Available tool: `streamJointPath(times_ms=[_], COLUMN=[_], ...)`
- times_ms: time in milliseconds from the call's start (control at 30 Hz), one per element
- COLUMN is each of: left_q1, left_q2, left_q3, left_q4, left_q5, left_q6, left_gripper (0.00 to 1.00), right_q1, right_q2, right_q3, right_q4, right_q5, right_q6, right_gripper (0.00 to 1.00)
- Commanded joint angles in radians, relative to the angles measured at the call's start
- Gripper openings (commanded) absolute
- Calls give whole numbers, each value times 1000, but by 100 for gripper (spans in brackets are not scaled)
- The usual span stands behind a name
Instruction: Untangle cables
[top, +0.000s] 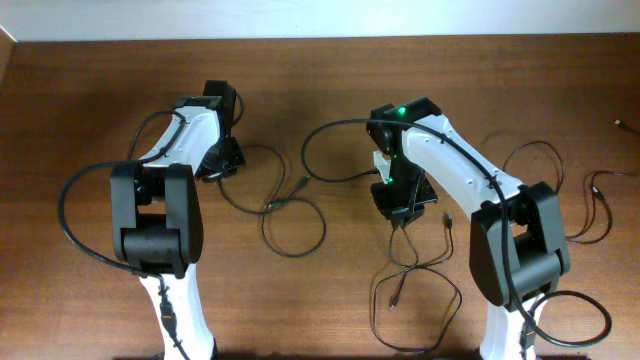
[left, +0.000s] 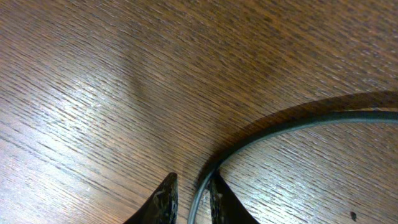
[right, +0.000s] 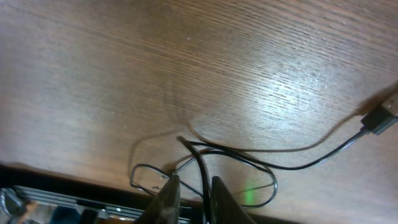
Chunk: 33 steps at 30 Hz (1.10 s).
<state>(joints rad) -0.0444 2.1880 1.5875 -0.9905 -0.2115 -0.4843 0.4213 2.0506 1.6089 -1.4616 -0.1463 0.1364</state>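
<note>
From above, we see the left gripper (top: 222, 160) at the far end of a looping cable (top: 275, 206). The right gripper (top: 400, 213) sits over a thin cable (top: 400, 240) trailing nearer on the counter (top: 320, 80).

In the left wrist view, the jaws are narrow and have the cable (left: 298, 124) between them.

In the right wrist view, the jaws are narrow and hold the thin cable (right: 199, 165) amid its loops, with a plug (right: 382, 118) at right.
</note>
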Motion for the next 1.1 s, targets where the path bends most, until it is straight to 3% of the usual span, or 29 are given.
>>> streamJointPath(times_ms=[0,133,200,267,300,700,900,1000,1067], left_q1=[10,10,10,10,10,10,10,10,10], left_q2=[90,90,90,90,90,90,90,90,90], left_q3=[-50,-50,-50,-50,-50,-50,-50,-50,-50], left_q4=[29,28,28,27,27,56,63,63,63], left_q5=[31,31,31,31,32,31,31,31,31], left_q6=[-16,-16,-16,-16,-16,-16,-16,-16,-16], left_gripper=[22,30,41,77,99,99,99,99,99], right_q1=[-4,-4,-4,-5,-13,-69,-68,-68,-68], right_q2=[11,-26,-74,-107,-117,-120,-120,-120,-120], right_q3=[1,2,2,1,1,-208,-353,-362,-362], right_q4=[4,-22,-43,-79,-100,21,97,98,133], right_q5=[27,28,29,80,112,132,113,108,55], right_q6=[3,3,3,4,13,294,918,1075,1103], right_gripper=[36,41,43,48,61,64,60,60,61])
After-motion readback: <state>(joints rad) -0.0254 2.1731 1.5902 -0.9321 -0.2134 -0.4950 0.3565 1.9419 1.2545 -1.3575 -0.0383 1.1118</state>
